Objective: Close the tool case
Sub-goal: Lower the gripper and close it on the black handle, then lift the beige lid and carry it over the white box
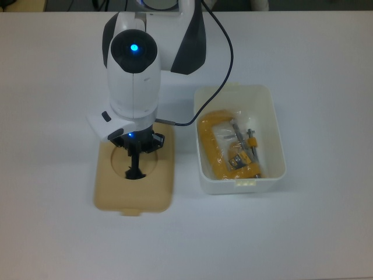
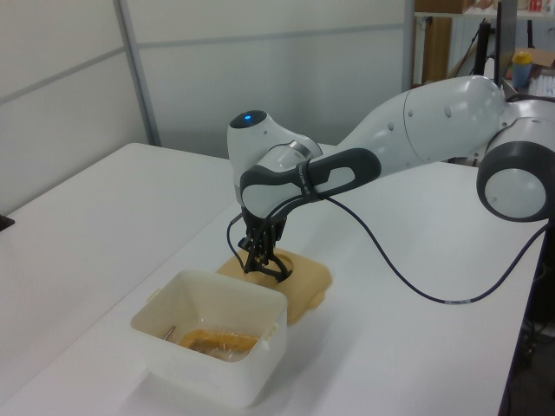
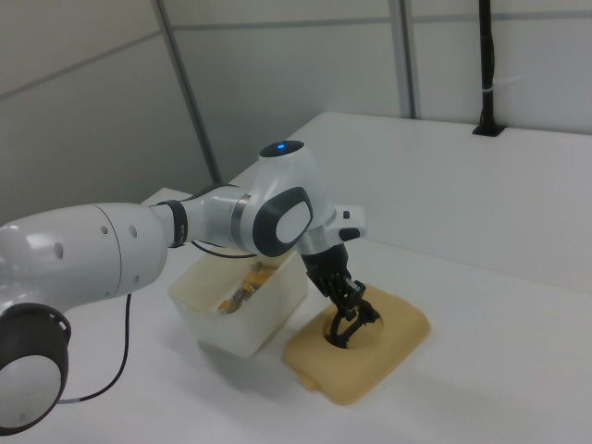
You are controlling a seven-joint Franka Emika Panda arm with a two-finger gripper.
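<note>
1. A white table (image 1: 326,233) fills the top view from edge to edge.
2. Pale wall panels (image 2: 260,69) with grey seams stand behind the table.
3. A black post (image 3: 487,65) rises at the table's far edge in the right view.

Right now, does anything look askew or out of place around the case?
Nothing spilled or damaged. The beige lid lies apart from the open white tub, on the top view's left, slightly turned against it. The gripper is at the lid's black handle.
</note>
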